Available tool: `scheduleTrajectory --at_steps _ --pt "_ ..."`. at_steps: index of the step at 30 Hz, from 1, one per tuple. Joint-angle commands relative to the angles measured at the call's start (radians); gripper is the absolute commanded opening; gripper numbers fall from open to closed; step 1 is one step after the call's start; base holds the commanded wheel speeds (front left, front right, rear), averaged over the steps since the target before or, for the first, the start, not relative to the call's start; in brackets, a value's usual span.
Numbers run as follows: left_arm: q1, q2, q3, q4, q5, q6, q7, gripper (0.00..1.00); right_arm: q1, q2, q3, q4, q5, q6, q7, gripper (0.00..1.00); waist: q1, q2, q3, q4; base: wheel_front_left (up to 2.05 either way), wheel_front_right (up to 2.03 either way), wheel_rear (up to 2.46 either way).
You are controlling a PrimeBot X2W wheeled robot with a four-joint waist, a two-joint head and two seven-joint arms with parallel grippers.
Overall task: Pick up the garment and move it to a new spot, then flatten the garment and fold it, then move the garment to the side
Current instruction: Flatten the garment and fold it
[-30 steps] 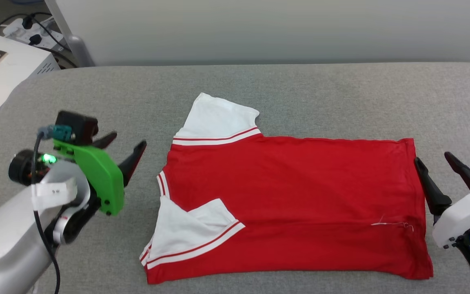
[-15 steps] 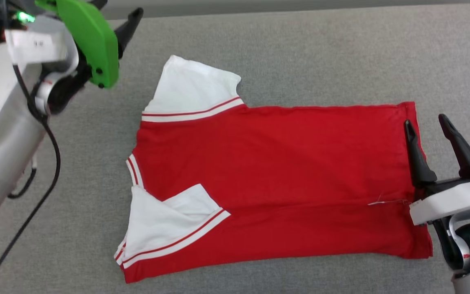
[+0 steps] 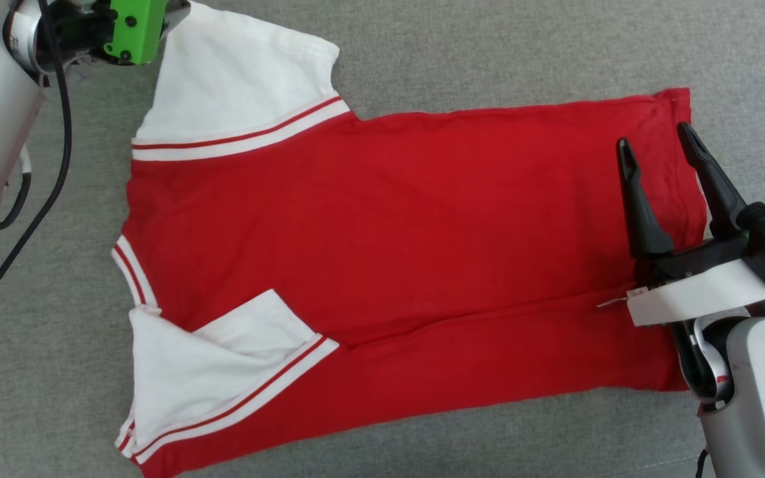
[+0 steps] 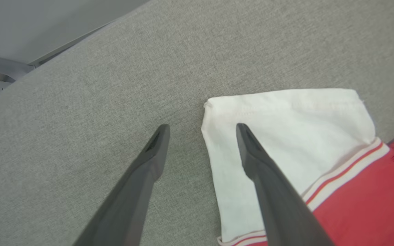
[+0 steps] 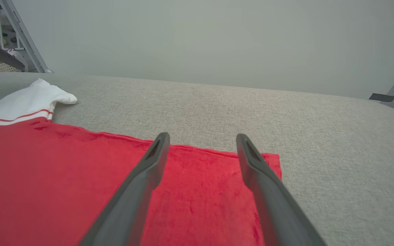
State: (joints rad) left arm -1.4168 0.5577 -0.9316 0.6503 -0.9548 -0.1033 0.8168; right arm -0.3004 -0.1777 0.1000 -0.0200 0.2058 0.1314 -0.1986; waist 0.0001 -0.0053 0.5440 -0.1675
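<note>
Head camera overhead, downward on garment (image 3: 422, 252); wrist cameras low, near its ends.

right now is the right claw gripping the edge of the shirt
No, the right claw stands wide open over the corner of the shirt, pinching nothing.

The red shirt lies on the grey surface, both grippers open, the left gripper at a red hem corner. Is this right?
Not quite: the left gripper is at the corner of a white sleeve instead; the left wrist view shows it. The rest holds.
</note>
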Motion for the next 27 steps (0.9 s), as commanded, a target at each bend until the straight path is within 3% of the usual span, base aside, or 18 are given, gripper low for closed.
scheduleTrajectory --at_steps 1,10,11,12,20,24,27 --pt "-0.019 -0.004 -0.004 0.013 -0.009 -0.007 0.017 1.0 -0.021 0.002 0.004 -0.007 -0.006 -0.001 -0.008 1.0 -0.0001 0.0053 0.075 -0.056 0.0 0.0 0.0" --pt "0.016 0.004 -0.057 0.057 -0.037 -0.023 0.096 1.0 -0.04 -0.001 0.017 0.002 -0.004 -0.001 -0.02 1.0 -0.0001 0.0053 0.101 -0.063 0.0 0.0 0.0" --pt "0.02 0.006 -0.061 0.054 -0.041 -0.024 0.098 0.24 -0.041 -0.002 0.015 0.004 -0.004 -0.001 -0.02 1.0 -0.0001 0.0053 0.1 -0.061 0.0 0.0 0.0" --pt "0.033 0.008 -0.068 0.045 -0.054 -0.026 0.083 0.0 -0.05 -0.006 0.007 0.011 -0.004 -0.001 -0.019 1.0 -0.0001 0.0053 0.087 -0.053 0.0 0.0 0.0" --pt "0.061 0.009 -0.083 0.0 -0.063 -0.027 -0.05 0.0 -0.137 -0.091 -0.017 0.022 -0.027 -0.001 0.05 1.0 -0.0001 0.0053 -0.016 -0.017 0.0 0.0 0.0" --pt "0.093 0.008 -0.108 -0.042 -0.069 -0.027 -0.121 0.0 -0.209 -0.172 -0.002 0.065 0.015 -0.001 0.171 1.0 -0.0001 0.0053 -0.077 0.009 0.0 0.0 0.0" --pt "0.122 0.016 -0.125 -0.08 -0.075 -0.027 -0.172 0.0 -0.266 -0.251 0.049 0.123 0.079 -0.001 0.333 1.0 -0.0001 0.0053 -0.117 0.023 0.0 0.0 0.0"
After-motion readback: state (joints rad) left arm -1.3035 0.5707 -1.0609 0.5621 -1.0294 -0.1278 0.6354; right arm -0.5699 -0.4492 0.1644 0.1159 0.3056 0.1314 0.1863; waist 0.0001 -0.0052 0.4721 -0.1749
